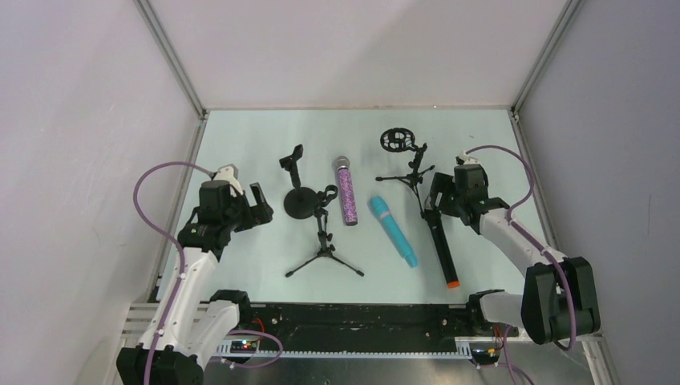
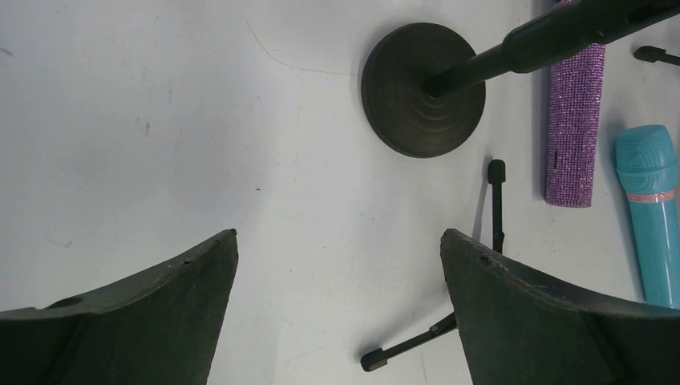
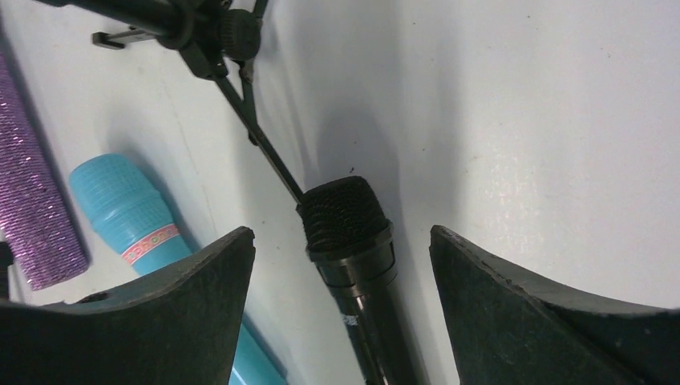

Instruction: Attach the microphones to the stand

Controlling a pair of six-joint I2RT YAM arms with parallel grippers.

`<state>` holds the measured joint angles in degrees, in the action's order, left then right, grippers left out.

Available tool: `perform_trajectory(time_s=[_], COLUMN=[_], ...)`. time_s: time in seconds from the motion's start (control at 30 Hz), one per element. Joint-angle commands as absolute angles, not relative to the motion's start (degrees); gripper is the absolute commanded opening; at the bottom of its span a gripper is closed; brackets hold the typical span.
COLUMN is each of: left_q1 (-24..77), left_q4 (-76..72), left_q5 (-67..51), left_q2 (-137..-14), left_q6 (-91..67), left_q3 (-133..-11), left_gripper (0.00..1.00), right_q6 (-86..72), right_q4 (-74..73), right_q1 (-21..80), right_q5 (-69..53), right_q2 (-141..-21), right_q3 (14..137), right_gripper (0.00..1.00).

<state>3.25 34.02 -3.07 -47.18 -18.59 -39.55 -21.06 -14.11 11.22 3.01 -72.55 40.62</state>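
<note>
table (image 1: 240, 136) carries three stands and three mics. left gripper (image 1: 255, 204) hangs over bare table beside round-base stand (image 1: 301, 202), jaws wide apart, nothing in them. right gripper (image 3: 341, 231) has jaws spread either side of black mic (image 3: 346, 215) head, clear of it. near tripod (image 1: 324, 249) sits mid-table, rear tripod (image 1: 410, 170) back right. black mic lies flat, orange end nearest. blue mic (image 1: 393, 231) and purple mic (image 1: 346, 194) lie flat between the tripods, none mounted.
</note>
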Motion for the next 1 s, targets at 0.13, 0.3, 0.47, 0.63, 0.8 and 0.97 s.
perform_trajectory(time_s=[0.13,0.3,0.47,0.63,0.8,0.97], left_q1=[3.0,3.0,2.9,3.0,3.0,3.1], left_q4=[34.2,34.6,34.6,34.5,34.5,34.2], left_q5=[2.9,6.3,6.8,1.4,-12.4,-25.4], left_q2=[-44.2,-41.1,-36.1,-33.5,-34.8,-36.7], left_q6=[-19.4,-19.1,-19.1,-20.2,-23.0,-25.5], left_q3=[-41.7,-42.9,-46.5,-49.9,-53.4,-56.2], left_gripper=[1.00,1.00,1.00,1.00,1.00,1.00], right_q6=[-20.7,-20.9,-21.8,-22.9,-24.3,-25.4], right_q4=[-19.4,-20.9,-21.5,-22.2,-23.5,-24.6], right_q1=[11.0,11.1,12.1,13.3,14.5,15.4], right_q5=[0.7,-1.9,-4.8,-7.7,-10.7,-12.5], right_q2=[-67.2,-62.7,-60.1,-60.3,-59.7,-57.9], right_q3=[42.5,41.2,40.0,39.6,39.6,39.4], right_gripper=[0.85,0.85,0.86,0.86,0.86,0.86])
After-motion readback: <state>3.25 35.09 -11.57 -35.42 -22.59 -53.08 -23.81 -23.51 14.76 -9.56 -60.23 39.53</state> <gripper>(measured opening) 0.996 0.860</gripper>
